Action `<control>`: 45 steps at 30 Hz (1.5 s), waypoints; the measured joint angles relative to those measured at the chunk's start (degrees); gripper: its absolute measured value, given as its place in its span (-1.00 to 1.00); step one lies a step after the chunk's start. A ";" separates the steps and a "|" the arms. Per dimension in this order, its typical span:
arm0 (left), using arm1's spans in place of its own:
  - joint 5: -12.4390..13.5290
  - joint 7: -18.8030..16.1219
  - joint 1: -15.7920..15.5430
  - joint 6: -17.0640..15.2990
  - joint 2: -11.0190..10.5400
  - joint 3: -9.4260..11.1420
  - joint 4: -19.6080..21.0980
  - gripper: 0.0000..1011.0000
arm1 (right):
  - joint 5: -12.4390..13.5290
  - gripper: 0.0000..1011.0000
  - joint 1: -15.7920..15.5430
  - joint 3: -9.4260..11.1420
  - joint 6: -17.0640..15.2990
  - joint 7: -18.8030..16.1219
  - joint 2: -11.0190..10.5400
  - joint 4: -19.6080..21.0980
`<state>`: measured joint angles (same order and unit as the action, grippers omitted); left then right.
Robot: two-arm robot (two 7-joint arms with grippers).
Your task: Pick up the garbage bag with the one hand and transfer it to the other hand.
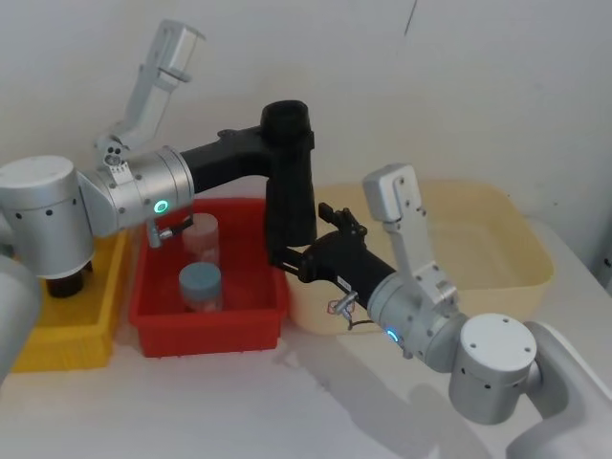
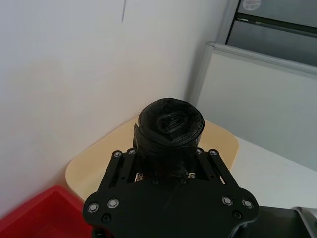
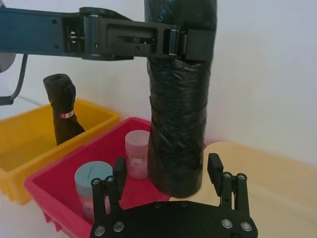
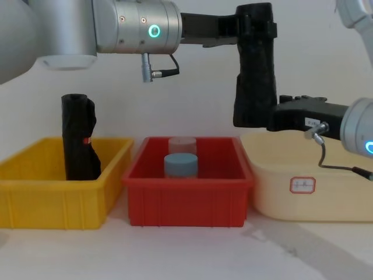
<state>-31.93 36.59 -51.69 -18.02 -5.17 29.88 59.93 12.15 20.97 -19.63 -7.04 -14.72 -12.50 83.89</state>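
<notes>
Garbage bag (image 1: 292, 196), frame centre: lifted, left hand (image 1: 287, 134) clamped near top; right hand (image 3: 166, 167) fingers apart around lower end; handover pending

garbage bag (image 3: 181, 124) is crinkly black plastic film, slightly shiny, left gripper (image 4: 255, 24) looks matt black with smooth satin silver metal arm (image 4: 137, 26), red bin (image 4: 186, 204) glossy smooth plastic, yellow bin (image 4: 52, 201) left of it same stuff, cream bin (image 4: 274, 192) on its right more matt
</notes>
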 joint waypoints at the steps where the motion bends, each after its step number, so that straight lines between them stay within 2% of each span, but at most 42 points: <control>1: -0.01 0.20 -0.08 0.06 0.03 0.08 -0.15 -0.14 | 0.04 0.98 0.28 0.00 -0.07 -0.08 0.19 -0.29; 15: 0.06 2.89 -1.80 1.35 0.42 2.04 -3.08 -0.14 | 0.56 0.96 3.79 0.97 -0.92 0.05 2.58 -5.10; 19: 0.10 3.26 -2.04 1.52 0.48 2.33 -3.48 -0.14 | 0.63 0.84 4.40 1.25 -1.05 0.22 2.98 -5.96; 23: 0.14 3.59 -2.22 1.69 0.51 2.55 -3.81 -0.14 | 0.67 0.57 4.90 1.49 -1.15 0.36 3.30 -6.73; 26: 0.16 3.72 -2.30 1.78 0.52 2.67 -3.98 -0.14 | 0.69 0.46 5.16 1.60 -1.20 0.49 3.47 -7.13; 28: 0.16 3.79 -2.35 1.81 0.53 2.71 -4.04 -0.14 | 0.71 0.27 5.30 1.66 -1.22 0.51 3.57 -7.36; 29: 0.17 3.84 -2.40 1.84 0.53 2.75 -4.11 -0.14 | 0.71 0.27 5.35 1.67 -1.23 0.52 3.60 -7.42; 30: 0.17 3.84 -2.40 1.84 0.53 2.75 -4.11 -0.14 | 0.71 0.15 5.35 1.67 -1.23 0.52 3.60 -7.42; 32: 0.17 3.91 -2.45 1.88 0.55 2.81 -4.20 -0.14 | 0.72 0.03 5.50 1.74 -1.25 0.56 3.72 -7.65; 34: 0.18 3.95 -2.48 1.91 0.56 2.84 -4.24 -0.14 | 0.73 -0.01 5.57 1.77 -1.27 0.57 3.76 -7.74; 38: 0.19 4.09 -2.53 1.94 0.58 2.90 -4.35 0.01 | 0.74 -0.03 5.67 1.86 -1.29 0.62 3.84 -7.89; 39: 0.19 4.10 -2.54 1.94 0.59 2.91 -4.36 0.12 | 0.74 -0.03 5.68 1.89 -1.30 0.62 3.86 -7.90; 41: 0.20 4.11 -2.54 1.95 0.59 2.92 -4.39 0.19 | 0.76 -0.03 5.68 1.94 -1.31 0.62 3.87 -7.90; 45: 0.21 4.14 -2.56 1.98 0.60 2.96 -4.42 0.46 | 1.24 -0.03 5.57 2.32 -1.36 0.61 4.03 -7.89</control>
<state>-31.72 40.73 -54.25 -16.03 -4.57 32.83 55.51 13.39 26.54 -17.31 -8.40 -14.11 -8.47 75.99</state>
